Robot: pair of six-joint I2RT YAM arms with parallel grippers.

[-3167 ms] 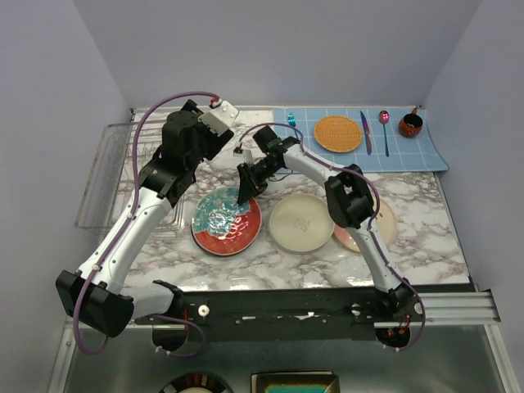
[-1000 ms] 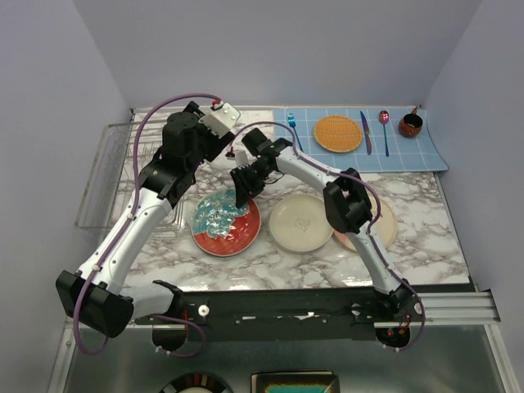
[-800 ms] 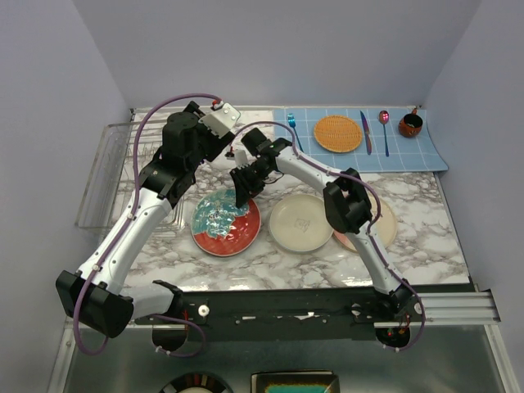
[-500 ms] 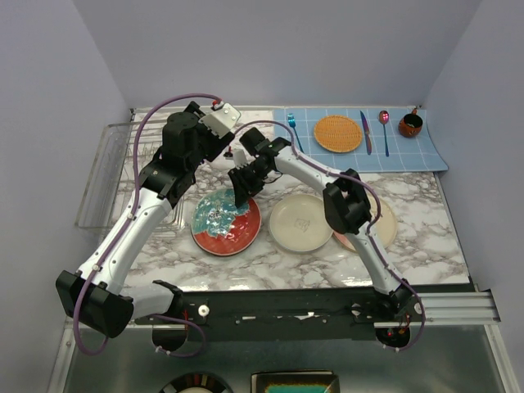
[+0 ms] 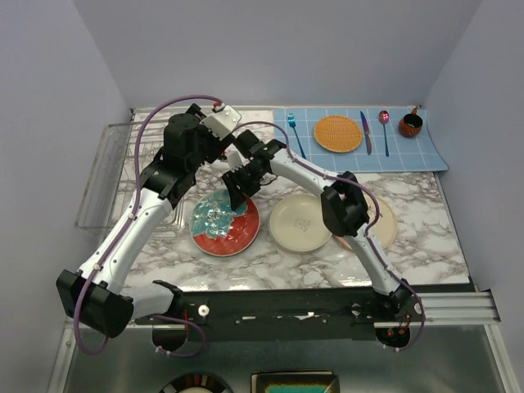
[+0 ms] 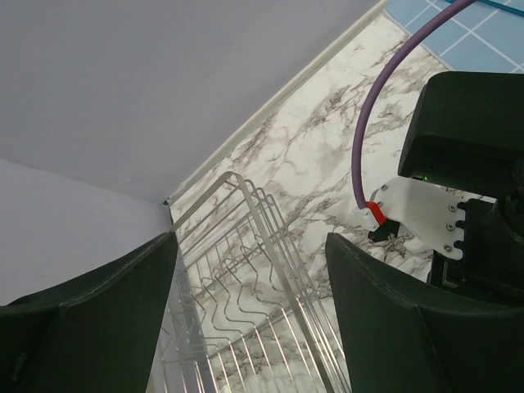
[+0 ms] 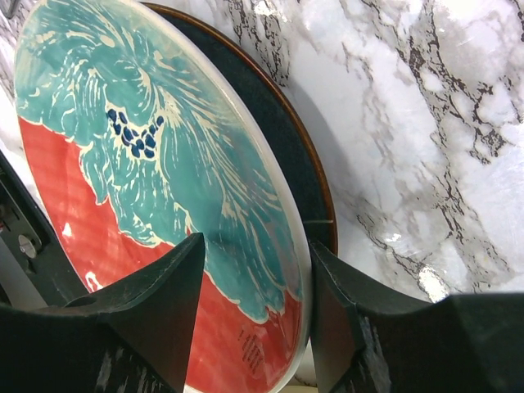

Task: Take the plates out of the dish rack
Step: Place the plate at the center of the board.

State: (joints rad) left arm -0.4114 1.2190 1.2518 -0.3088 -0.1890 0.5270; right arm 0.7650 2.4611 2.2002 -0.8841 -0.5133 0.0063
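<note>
- The surface (image 5: pixel 426 213) is marbled white. The dish rack (image 5: pixel 102 176) stands along its left edge, right next to the teal floral plate.
- Four plates lie on the surface in front of my bases. The teal floral plate (image 5: pixel 221 229) is on the left, on top of a dark, brown-rimmed one, and the plain cream plate (image 5: pixel 301 223) is in the middle. The pink-and-cream plate (image 5: pixel 383 231) is on the right, partly hidden under my right arm.
- At the far right lies a blue grid mat (image 5: pixel 422 154). It carries an orange woven disc (image 5: pixel 337 133), a fork (image 5: pixel 296 136), a knife (image 5: pixel 366 131), a spoon (image 5: pixel 385 127) and a small brown cup (image 5: pixel 410 124).
- My two wrists crowd each other above the far edge of the teal floral plate, with the left forearm crossing just beside the right wrist.
- My right end effector (image 7: pixel 255 246) points down at the far rim of the teal floral plate. Its fingers are partly spread, one over the patterned face and one outside the rim. I cannot tell whether the pads press on the plate.
- My left end effector (image 6: pixel 250 241) is spread wide with nothing between its fingers. It hangs above the surface, facing the wire slots of the dish rack.
</note>
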